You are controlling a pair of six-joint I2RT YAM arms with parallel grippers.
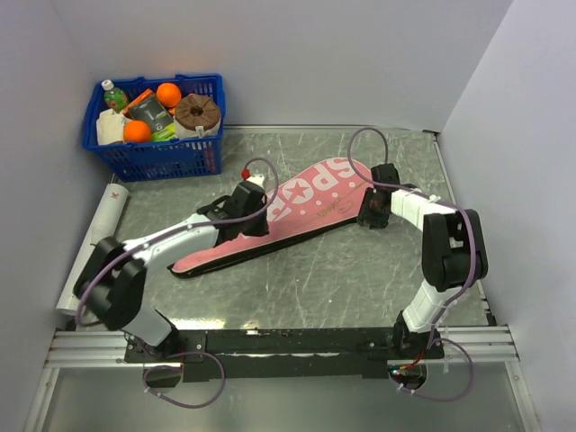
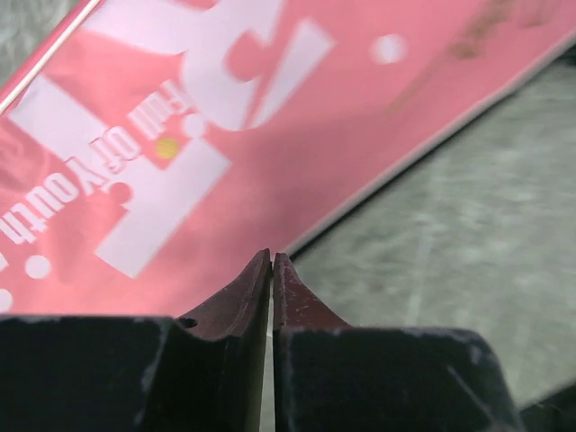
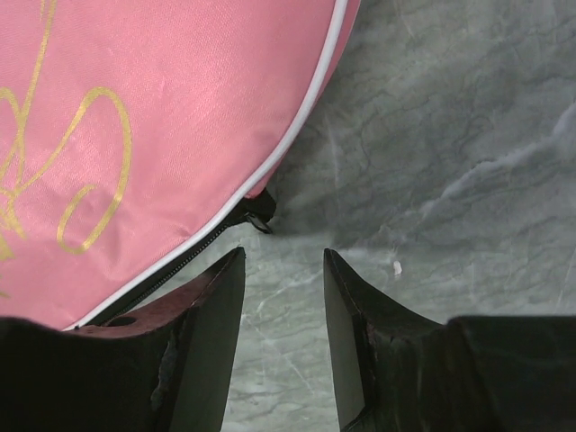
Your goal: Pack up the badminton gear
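The pink "SPORT" case (image 1: 315,202) with a black edge lies flat and diagonal in the middle of the table. My left gripper (image 1: 250,220) is over its middle, shut, with nothing visible between the jaws. In the left wrist view its tips (image 2: 272,258) sit above the case's (image 2: 225,135) near edge. My right gripper (image 1: 367,216) is open and empty at the rim of the case's wide end. The black zipper pull (image 3: 260,220) lies just ahead of its fingertips (image 3: 283,256). The long white tube (image 1: 97,252) lies at the table's left edge. No rackets show.
A blue basket (image 1: 157,155) of oranges and bottles stands at the back left corner. A small white thing with a red tip (image 1: 247,173) sits just behind my left wrist. Walls close the table on the left, back and right.
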